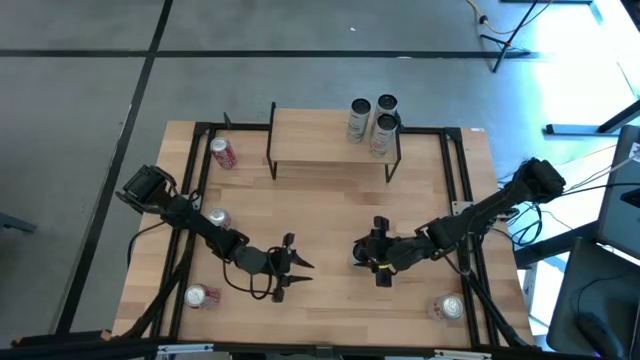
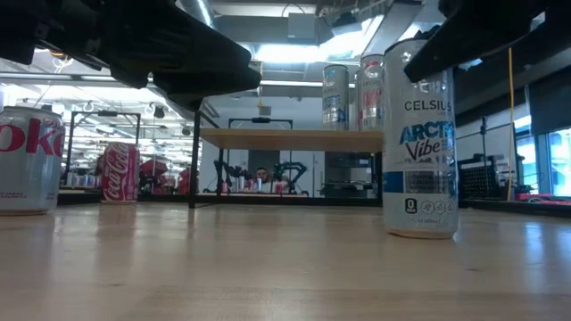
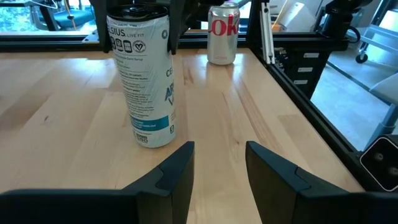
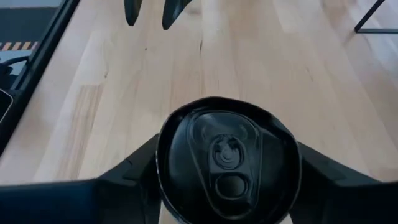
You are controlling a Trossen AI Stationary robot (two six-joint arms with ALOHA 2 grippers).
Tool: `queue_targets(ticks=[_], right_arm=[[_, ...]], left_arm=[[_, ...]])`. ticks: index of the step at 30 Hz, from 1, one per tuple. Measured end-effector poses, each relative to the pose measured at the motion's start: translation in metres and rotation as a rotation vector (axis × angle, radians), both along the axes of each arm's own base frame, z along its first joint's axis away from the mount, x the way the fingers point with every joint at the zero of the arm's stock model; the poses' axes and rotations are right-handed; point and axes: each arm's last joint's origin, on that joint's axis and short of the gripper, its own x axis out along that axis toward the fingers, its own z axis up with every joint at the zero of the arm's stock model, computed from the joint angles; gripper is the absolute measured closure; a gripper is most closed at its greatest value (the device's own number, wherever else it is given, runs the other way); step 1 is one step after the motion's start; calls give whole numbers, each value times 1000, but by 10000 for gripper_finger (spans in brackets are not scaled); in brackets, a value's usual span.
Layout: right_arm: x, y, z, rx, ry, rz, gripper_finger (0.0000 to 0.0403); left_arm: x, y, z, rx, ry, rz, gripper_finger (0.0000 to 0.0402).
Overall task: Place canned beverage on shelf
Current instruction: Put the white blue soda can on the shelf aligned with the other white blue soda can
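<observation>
A tall white and blue Celsius can (image 2: 419,152) stands upright on its base at the table's middle; it also shows in the left wrist view (image 3: 144,81). My right gripper (image 1: 365,250) is shut on it near its top. My left gripper (image 1: 295,268) is open and empty, level with the table, a short way to the can's left and pointing at it (image 3: 219,168). The shelf (image 1: 330,135), a light plank on thin black legs, stands at the far middle of the table. Three cans (image 1: 372,120) stand at its right end. My right gripper has one finger on each side of the can's wall just under the black top rim (image 4: 163,163). The fingers (image 3: 171,28) come slanting down from the table's right. The can stands upright with its base (image 2: 419,234) on the table.
A red Coke can (image 1: 223,153) is at the far left beside the shelf. A silver Coke can (image 1: 217,219) is at the left edge, another can (image 1: 200,296) at the near left, and one (image 1: 448,307) at the near right. A black frame (image 1: 462,180) borders the table.
</observation>
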Motion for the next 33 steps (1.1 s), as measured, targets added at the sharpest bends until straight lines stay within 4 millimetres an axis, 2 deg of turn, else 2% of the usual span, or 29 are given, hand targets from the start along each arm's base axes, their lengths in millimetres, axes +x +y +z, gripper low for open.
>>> queue_targets(ticks=[6,11,15,18,24,28,33], right_arm=[[3,-2,13,-40,3,17,181],[12,-8,57,-83,-15,-2,181],[20,-22,94,-140,-6,-32,181],[26,-41,126,-182,-37,-83,181],[32,-91,172,-251,-78,-206,181],[31,-131,185,-224,-71,-264,181],[26,-185,184,-159,-47,-319,181]], left_arm=[[0,0,0,0,0,1,264],[0,0,0,0,0,1,264],[0,0,0,-5,-1,10,264],[1,2,0,-5,-1,18,264],[1,2,0,-4,-1,21,264],[1,2,0,17,-3,15,264],[1,2,0,21,-4,14,264]])
